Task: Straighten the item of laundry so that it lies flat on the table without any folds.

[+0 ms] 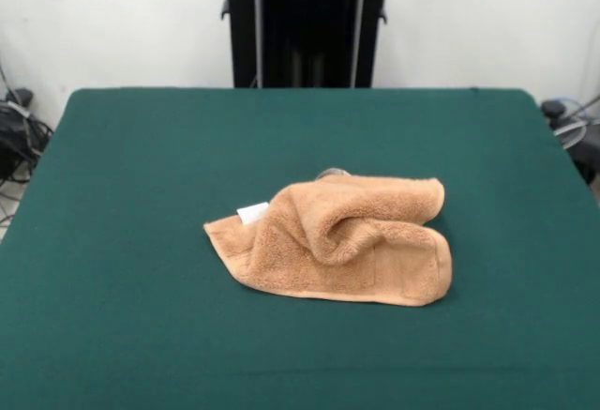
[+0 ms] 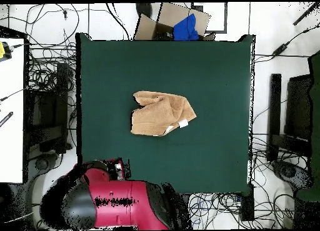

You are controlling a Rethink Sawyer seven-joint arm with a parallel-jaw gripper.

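While the red and black robot arm [image 2: 119, 203] is drawn back at one edge of the overhead view, over the edge of the cloth, the small orange-tan terry towel [image 1: 342, 239] is seen lying crumpled near the middle of the large rectangular table topped with dark green felt-like cloth [image 1: 131, 194]. The towel is not laid flat: in the front view its upper layer is rolled and folded over a lower layer, whose hemmed edge is spread along the cloth beneath. A small white tag [image 1: 253, 213] is shown at one corner of the towel, and something small and grey, perhaps another tag, is just visible behind the fold. The gripper cannot be made out in either view, so the state of its jaws cannot be told. Cables and dark equipment are seen on the floor around the table.
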